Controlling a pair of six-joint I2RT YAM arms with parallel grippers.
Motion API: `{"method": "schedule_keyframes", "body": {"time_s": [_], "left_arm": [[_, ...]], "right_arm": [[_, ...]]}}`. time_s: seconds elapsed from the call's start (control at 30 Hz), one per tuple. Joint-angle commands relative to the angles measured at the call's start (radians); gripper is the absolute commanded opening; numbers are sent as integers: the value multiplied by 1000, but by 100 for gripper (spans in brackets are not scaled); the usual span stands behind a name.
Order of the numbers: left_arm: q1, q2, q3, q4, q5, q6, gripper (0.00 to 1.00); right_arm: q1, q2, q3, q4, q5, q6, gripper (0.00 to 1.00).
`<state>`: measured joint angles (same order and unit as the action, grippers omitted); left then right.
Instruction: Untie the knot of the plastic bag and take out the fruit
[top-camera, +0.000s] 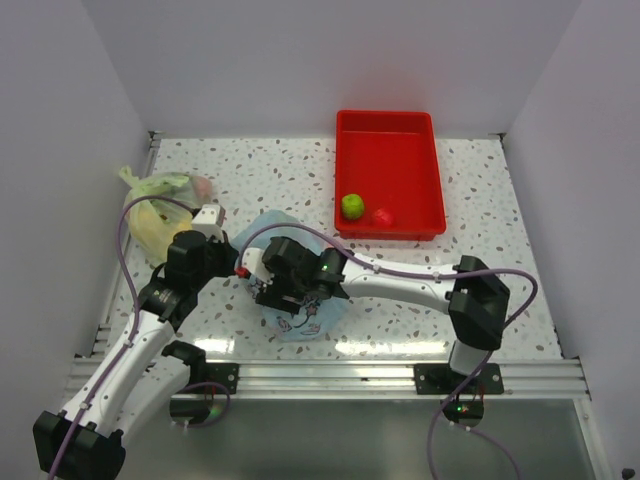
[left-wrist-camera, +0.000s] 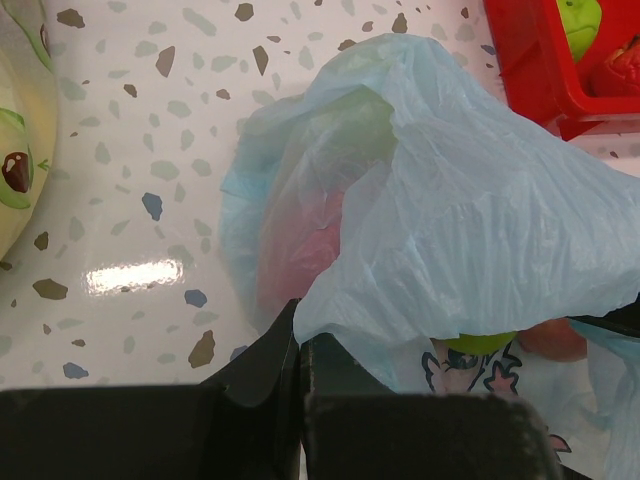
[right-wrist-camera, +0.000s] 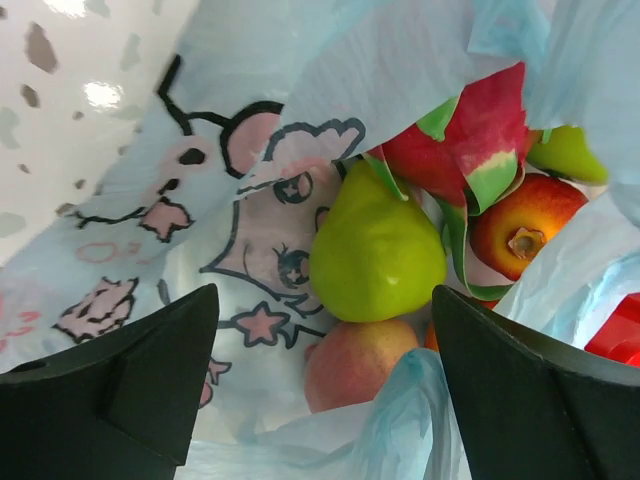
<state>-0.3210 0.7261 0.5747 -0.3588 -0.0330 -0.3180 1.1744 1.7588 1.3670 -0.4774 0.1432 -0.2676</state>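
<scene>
**Q:** At table (top-camera: 480, 200) centre, which step?
**A:** Knot looks undone. Bag (top-camera: 292, 325) lies open, fruit (right-wrist-camera: 470, 150) inside. Left gripper (left-wrist-camera: 300, 350) together, seemingly pinching film. Right gripper (right-wrist-camera: 325, 300) apart above pear (right-wrist-camera: 375, 250). Next: descend, close on pear.

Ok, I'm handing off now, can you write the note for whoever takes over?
Left pincer: shut, apparently pinching the edge of the thin light blue plastic bag.
Right pincer: open over the bag's mouth, above a green pear-shaped fruit.
Done: bag open; a green round fruit and a red fruit lie in the red plastic tray.
To do: pear, pink dragon fruit, pinkish peach and red-orange fruit, all inside the bag.
</scene>
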Motion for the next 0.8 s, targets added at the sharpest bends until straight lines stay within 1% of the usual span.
{"method": "schedule_keyframes", "body": {"time_s": [0.0, 0.13, 0.23, 0.53, 0.67, 0.77], "left_arm": [[7, -7, 2, 34, 13, 23, 0], [7, -8, 2, 34, 13, 22, 0], [7, -8, 4, 32, 13, 23, 0], [7, -5, 4, 32, 15, 23, 0], [7, -2, 2, 35, 15, 23, 0], [7, -1, 2, 35, 15, 22, 0]], "right_arm": [[-19, 37, 20, 8, 56, -44, 90], [-59, 77, 14, 29, 55, -50, 90], [-82, 100, 12, 40, 24, -53, 89], [-88, 179, 12, 72, -34, -58, 87], [-90, 194, 11, 77, -82, -39, 83], [-88, 183, -3, 88, -97, -25, 76]]}}
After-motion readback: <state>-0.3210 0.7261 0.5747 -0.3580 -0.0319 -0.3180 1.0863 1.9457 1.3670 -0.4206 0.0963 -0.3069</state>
